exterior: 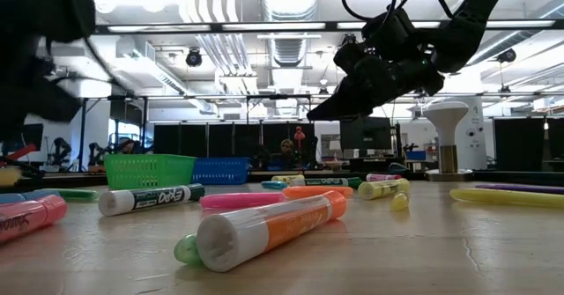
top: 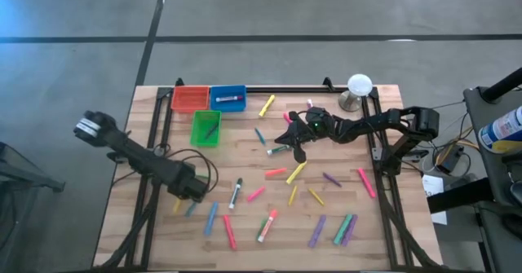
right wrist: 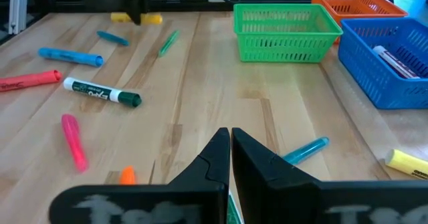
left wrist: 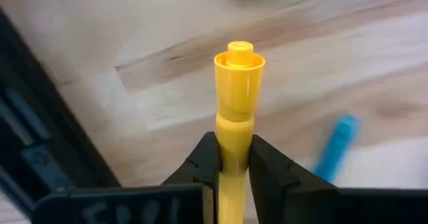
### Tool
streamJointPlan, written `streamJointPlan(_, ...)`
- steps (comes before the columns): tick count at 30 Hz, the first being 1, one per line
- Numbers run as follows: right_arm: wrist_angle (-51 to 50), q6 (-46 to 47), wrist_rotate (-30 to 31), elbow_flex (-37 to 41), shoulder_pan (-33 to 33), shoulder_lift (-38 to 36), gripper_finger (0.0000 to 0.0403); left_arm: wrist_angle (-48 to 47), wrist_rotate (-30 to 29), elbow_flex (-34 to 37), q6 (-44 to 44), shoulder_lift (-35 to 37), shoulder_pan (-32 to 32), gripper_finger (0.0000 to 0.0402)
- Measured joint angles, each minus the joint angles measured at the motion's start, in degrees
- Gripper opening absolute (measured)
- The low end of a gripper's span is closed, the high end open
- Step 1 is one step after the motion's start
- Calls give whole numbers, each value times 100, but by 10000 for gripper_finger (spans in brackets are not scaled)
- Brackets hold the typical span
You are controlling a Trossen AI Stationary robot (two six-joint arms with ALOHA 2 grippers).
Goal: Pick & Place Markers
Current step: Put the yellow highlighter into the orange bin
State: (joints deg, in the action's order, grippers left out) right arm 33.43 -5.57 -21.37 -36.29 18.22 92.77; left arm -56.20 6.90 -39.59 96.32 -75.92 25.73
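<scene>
Several markers lie scattered on the wooden table (top: 342, 200), among them a yellow one (top: 296, 173), a pink one (top: 276, 173) and a white-barrelled green one (right wrist: 100, 92). My left gripper (top: 188, 193), near the table's left edge, points down and is shut on a yellow marker (left wrist: 238, 83). My right gripper (right wrist: 231, 140) hangs shut over the table's middle (top: 296, 151), holding nothing. A red bin (top: 189, 99), a blue bin (top: 227, 99) and a green bin (top: 205, 128) stand at the far left. My left gripper pinches the yellow marker's barrel (left wrist: 234, 127), just behind the cap, between its two fingers (left wrist: 200, 160). The fingers come from above, pointing down, and lie across the marker. The marker lies level in the hold (right wrist: 150, 18) and looks clear of the table.
A blue marker (left wrist: 336, 147) lies on the table beside the held one. The blue bin holds a marker (right wrist: 394, 60). A white domed object on a stand (top: 359, 85) sits at the far right corner. Black rails (top: 383, 191) run along the table's left and right sides.
</scene>
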Motion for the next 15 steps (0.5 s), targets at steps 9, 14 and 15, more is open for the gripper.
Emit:
streamJointPlan(9, 11, 44, 1, 0, -37, 0, 13, -1559, -1247, -1408, -2019, 321, -1343, 46)
streamJointPlan(14, 11, 44, 2, 0, -105, 0, 13, -1763, -1948, -2115, -4292, 302, -2929, 46)
streamJointPlan(15, 12, 44, 2, 0, -119, 0, 13, -1755, -2068, -2236, -4836, 301, -3293, 46)
